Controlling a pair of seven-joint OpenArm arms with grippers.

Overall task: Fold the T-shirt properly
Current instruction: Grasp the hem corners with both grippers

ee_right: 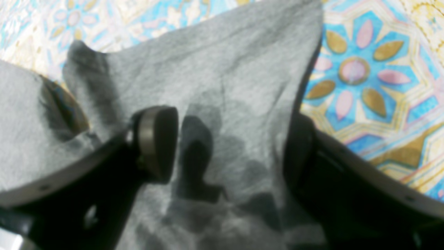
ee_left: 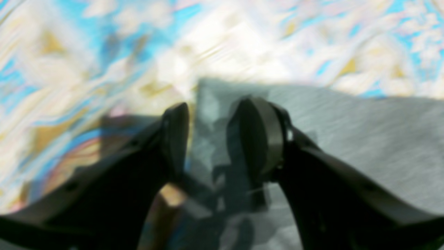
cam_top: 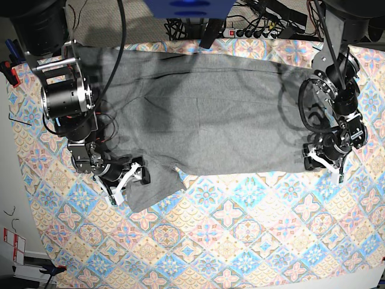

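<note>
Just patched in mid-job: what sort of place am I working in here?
Probably a lab or workshop bench set up for cloth folding, not a home. A grey T-shirt lies spread on a patterned tablecloth, two robot arms reach in from the sides, and a power strip with cables sits at the far edge.

No legible text, labels, brands or numbers in any view. T-shirt [cam_top: 204, 114] plain; small red-and-white tags [cam_top: 13, 244] at the left edge are too small to read.

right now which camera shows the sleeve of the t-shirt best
The right wrist view: the sleeve fills it, sharp enough to show its creases, lying between the open fingers of the right pincer. The base view shows it small, at the T-shirt corner. The left wrist view is blurred and shows only a grey straight edge.
</note>
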